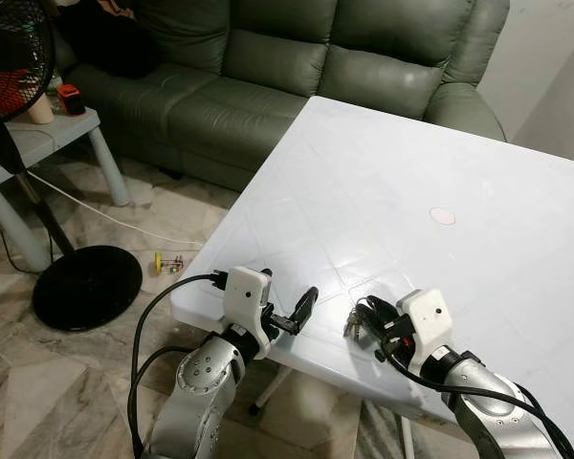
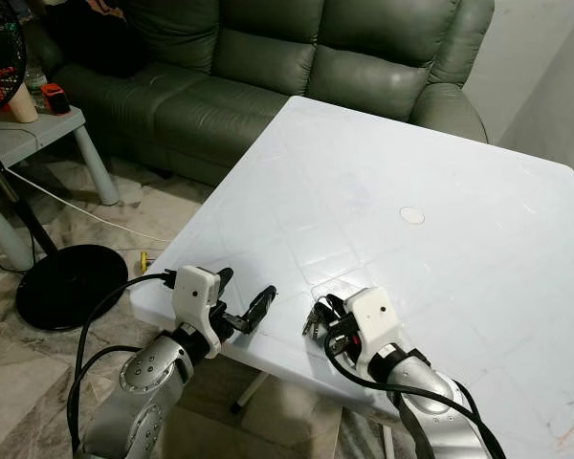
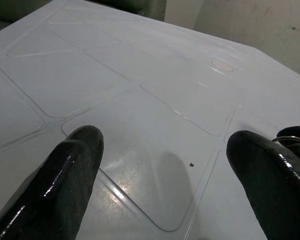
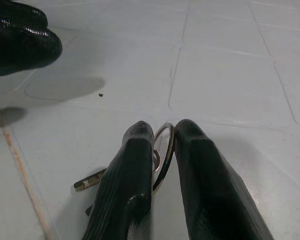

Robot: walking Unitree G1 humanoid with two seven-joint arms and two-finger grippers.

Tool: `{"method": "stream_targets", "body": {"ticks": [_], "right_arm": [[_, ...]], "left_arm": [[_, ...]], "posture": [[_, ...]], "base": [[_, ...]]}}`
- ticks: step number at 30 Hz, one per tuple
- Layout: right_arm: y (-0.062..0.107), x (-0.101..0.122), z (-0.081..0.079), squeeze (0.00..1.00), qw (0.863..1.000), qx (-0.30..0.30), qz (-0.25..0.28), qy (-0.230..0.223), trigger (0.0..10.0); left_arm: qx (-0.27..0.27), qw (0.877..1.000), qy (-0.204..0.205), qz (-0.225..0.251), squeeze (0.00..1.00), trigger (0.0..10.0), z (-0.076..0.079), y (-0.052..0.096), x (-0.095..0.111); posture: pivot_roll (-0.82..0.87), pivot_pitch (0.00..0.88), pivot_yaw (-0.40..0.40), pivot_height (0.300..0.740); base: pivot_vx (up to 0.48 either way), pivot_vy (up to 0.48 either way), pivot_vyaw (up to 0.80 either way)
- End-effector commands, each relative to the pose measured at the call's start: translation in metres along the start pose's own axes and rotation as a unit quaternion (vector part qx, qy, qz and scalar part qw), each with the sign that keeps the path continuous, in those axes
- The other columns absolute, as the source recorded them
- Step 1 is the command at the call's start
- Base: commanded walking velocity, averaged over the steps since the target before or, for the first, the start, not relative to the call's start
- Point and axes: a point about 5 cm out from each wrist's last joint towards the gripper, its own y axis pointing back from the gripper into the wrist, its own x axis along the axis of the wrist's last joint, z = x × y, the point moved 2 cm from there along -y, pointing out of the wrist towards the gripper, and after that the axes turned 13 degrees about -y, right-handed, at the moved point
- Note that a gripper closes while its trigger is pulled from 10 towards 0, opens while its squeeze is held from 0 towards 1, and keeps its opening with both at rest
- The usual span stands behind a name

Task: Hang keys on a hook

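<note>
A small bunch of keys (image 1: 351,324) on a metal ring (image 4: 164,148) is held low over the white table (image 1: 411,172) near its front edge. My right gripper (image 4: 162,131) is shut on the ring, with two keys showing beside the fingers. The same gripper (image 2: 323,311) is low over the table. A little to its left, my left gripper (image 1: 289,295) hovers at the table's front edge, open, with nothing between its fingers (image 3: 75,165). One left fingertip (image 4: 20,40) is seen in the right wrist view.
A green leather sofa (image 1: 268,67) stands behind the table. On the left are a fan with a round black base (image 1: 86,285), a pale side table (image 1: 38,139), a white cable (image 1: 105,215) and a small object (image 1: 167,264) on the marble floor. A pink round mark (image 1: 443,216) sits mid-table.
</note>
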Motion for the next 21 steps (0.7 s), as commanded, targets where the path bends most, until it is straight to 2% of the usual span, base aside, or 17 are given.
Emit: {"method": "stream_targets", "body": {"ticks": [1,2,3,4,5,6,7,8,9,10,16,19,21], "right_arm": [[0.0026,0.0012,0.0044,0.0,1.0,-0.005,0.005,-0.006,8.0],[0.0026,0.001,0.0042,0.0,1.0,-0.004,0.005,-0.01,8.0],[0.003,0.0027,0.0041,0.0,1.0,-0.004,0.012,-0.002,4.9],[0.0031,0.0032,0.0041,0.0,1.0,-0.005,0.014,0.002,4.9],[0.0031,0.0029,0.0046,0.0,1.0,-0.007,0.012,0.0,3.4],[0.003,0.0024,0.0049,0.0,1.0,-0.008,0.011,-0.003,3.4],[0.0029,0.0023,0.0055,0.0,1.0,-0.01,0.01,-0.003,2.0],[0.003,0.0021,0.0059,0.0,1.0,-0.012,0.009,-0.007,2.0],[0.0029,0.0026,0.0062,0.0,1.0,-0.012,0.012,-0.003,1.4],[0.0032,0.0033,0.0059,0.0,1.0,-0.011,0.016,-0.003,0.0],[0.0033,0.0042,0.0065,0.0,1.0,-0.013,0.021,0.0,0.0],[0.0041,0.0067,0.0069,0.0,0.999,-0.014,0.032,-0.016,0.0],[0.0025,0.0083,0.0078,0.0,0.998,-0.01,0.032,-0.046,0.0]], "left_arm": [[-0.002,1.0,0.0,-0.001,0.0,10.0,0.0024,-0.0018,-0.0004],[-0.002,1.0,0.0,-0.001,0.0,10.0,0.0023,-0.0018,-0.0004],[-0.002,1.0,0.0,-0.001,0.0,10.0,0.0025,-0.0018,-0.0003],[-0.002,1.0,0.001,-0.001,0.0,10.0,0.0026,-0.0017,-0.0003],[-0.003,1.0,0.0,-0.001,0.0,10.0,0.0027,-0.0018,-0.0001],[-0.003,1.0,0.0,-0.001,0.0,10.0,0.0028,-0.0019,0.0],[-0.003,1.0,0.0,0.0,0.0,10.0,0.0028,-0.0021,0.0001],[-0.003,1.0,0.0,-0.001,0.0,10.0,0.0028,-0.0023,0.0001],[-0.003,1.0,0.0,-0.001,0.0,10.0,0.0026,-0.0024,0.0001],[-0.003,1.0,0.0,0.0,0.0,10.0,0.0022,-0.0024,0.0001],[-0.002,1.0,0.0,0.0,0.0,10.0,0.0014,-0.003,0.0],[-0.003,1.0,0.0,0.0,0.0,10.0,0.0015,-0.0035,0.0001],[-0.003,1.0,0.0,0.002,0.0,10.0,0.0013,-0.0043,0.0008]], "posture": [[0.03,0.075,-0.093,0.74],[0.03,0.075,-0.093,0.74],[0.03,0.075,-0.093,0.74],[0.03,0.075,-0.093,0.74],[0.03,0.076,-0.091,0.74],[0.03,0.076,-0.091,0.74],[0.03,0.074,-0.091,0.74],[0.03,0.074,-0.091,0.74],[0.03,0.075,-0.091,0.74],[0.03,0.074,-0.091,0.74],[0.03,0.069,-0.09,0.74],[0.03,0.063,-0.09,0.74],[0.03,0.058,-0.088,0.74]], "base": [[0.0,0.0,0.0],[0.0,0.0,0.0],[0.0,0.0,0.0],[0.0,0.0,0.0],[0.0,0.0,0.0],[0.0,0.0,0.0],[0.0,0.0,0.0],[0.0,0.0,0.0],[0.0,0.0,0.0],[0.0,0.0,0.0],[0.0,0.0,0.0],[0.0,0.0,0.0],[0.0,0.0,0.0]]}}
